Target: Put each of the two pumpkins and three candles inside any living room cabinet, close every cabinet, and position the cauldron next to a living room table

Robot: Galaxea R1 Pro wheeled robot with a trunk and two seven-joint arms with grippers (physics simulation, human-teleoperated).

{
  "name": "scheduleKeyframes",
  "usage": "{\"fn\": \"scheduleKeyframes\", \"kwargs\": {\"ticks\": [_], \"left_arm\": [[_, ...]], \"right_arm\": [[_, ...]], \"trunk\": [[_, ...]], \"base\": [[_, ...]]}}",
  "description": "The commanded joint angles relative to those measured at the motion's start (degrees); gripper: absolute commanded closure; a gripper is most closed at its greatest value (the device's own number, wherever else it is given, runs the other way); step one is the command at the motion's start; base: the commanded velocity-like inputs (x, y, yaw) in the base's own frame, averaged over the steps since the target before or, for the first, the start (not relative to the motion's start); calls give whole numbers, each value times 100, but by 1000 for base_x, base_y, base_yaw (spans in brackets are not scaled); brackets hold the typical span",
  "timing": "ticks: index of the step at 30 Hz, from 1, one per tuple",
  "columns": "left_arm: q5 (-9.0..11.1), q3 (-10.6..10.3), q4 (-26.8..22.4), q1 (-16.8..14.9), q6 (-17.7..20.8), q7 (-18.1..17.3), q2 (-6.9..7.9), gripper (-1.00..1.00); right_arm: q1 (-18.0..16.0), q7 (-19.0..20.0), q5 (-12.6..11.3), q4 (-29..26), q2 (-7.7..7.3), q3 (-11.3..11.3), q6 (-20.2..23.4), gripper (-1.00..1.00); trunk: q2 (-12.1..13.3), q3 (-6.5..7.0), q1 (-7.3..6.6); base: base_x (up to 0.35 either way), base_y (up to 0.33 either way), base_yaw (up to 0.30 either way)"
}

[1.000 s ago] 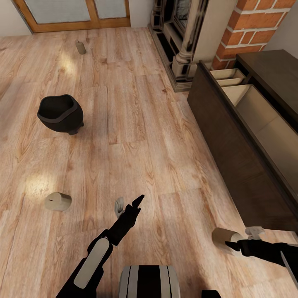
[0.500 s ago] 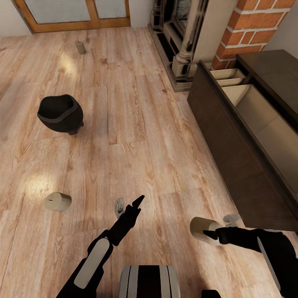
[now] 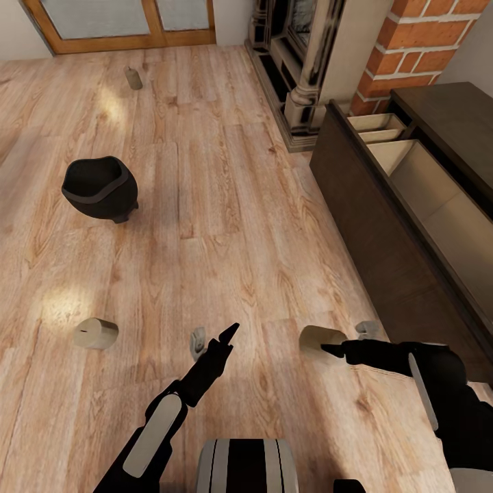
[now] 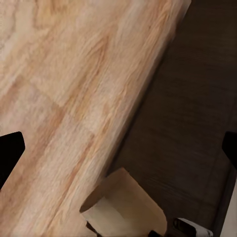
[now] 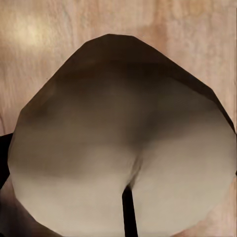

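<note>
My right gripper (image 3: 327, 346) is clamped on a candle (image 3: 316, 340), held sideways just above the floor (image 3: 226, 205), and in my right wrist view the candle's beige body (image 5: 123, 143) sits pressed up close between my fingers. I judge it light, stiff and a little waxy-smooth: a short stub like this can twist or slide out of a two-finger pinch, so the hold belongs across the round body near its middle, not at the wick end.

My left gripper (image 3: 213, 340) hangs released over the boards, carrying nothing; its two dark fingertips (image 4: 11, 153) stand well apart in its own wrist view, where the held candle (image 4: 123, 210) also shows near the cabinet's dark front.

Outward from there, the cabinet (image 3: 383, 226) runs along my right side with drawers pulled out, their pale insides (image 3: 438, 198) open to the ceiling. The tall dark front stands between my candle and that drawer, so I judge I must lift over its top edge before letting go.

A second candle (image 3: 96, 333) lies tipped on the floor to my left, and a third (image 3: 133, 78) stands far off near the wooden door frame (image 3: 123, 38). The cauldron (image 3: 100, 187) sits on the floor well apart from both, clear of my route to the drawer. The fireplace (image 3: 301, 68) and its brick column (image 3: 411, 48) stand beyond the cabinet's far end.
</note>
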Motion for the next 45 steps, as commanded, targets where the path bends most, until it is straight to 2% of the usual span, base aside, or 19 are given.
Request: {"fn": "scheduleKeyframes", "kwargs": {"ticks": [1, 5, 10, 14, 18, 19, 21, 25, 32, 41, 45], "left_arm": [[0, -1, 1, 0, -23, 1, 0, -100], [-1, -10, 5, 0, -77, 1, -6, -100], [-6, -20, 4, 0, -87, 1, -16, -100], [-73, -21, 3, 0, -92, 1, -17, -100], [-460, 21, -6, 0, -98, 1, -1, -100], [-552, 135, -31, 0, -97, 1, 9, -100], [-605, 308, -100, 0, -92, 1, 34, -100], [-626, 374, -288, 0, -87, -4, 74, -100], [-641, 387, -601, 0, -79, -7, 298, -100], [-636, 349, -913, 0, -4, 1, 314, -100], [-639, 334, -1158, -3, 69, 80, 258, -100]], "right_arm": [[-42, 1, -1, 1, 4, 1, 12, 100], [-180, 0, -4, 0, 27, 37, 16, 100], [-347, 0, -3, 0, 239, 141, 145, 100], [-429, 0, -1, 0, 326, 169, 192, 100], [-481, -13, 15, 0, 342, 185, 188, 100], [-486, -19, 29, 0, 341, 186, 180, 100], [-488, -24, 45, 0, 341, 186, 172, 100], [-489, -26, 49, 0, 341, 186, 168, 100], [-489, -26, 50, 2, 341, 186, 167, 100], [-489, -48, 52, 9, 341, 186, 166, 100], [-489, -47, 58, 9, 341, 186, 160, 100]], "trunk": [[0, 0, 0], [0, 0, 0], [0, 0, 0], [0, 0, 0], [0, 0, 0], [0, 0, 0], [0, 0, 0], [0, 0, 0], [0, 0, 0], [0, 0, 0], [0, 0, 0]], "base": [[0, 0, 0], [0, 0, 0], [0, 0, 0], [0, 0, 0], [0, 0, 0], [0, 0, 0], [0, 0, 0], [0, 0, 0], [0, 0, 0], [0, 0, 163], [0, 0, 283]]}}
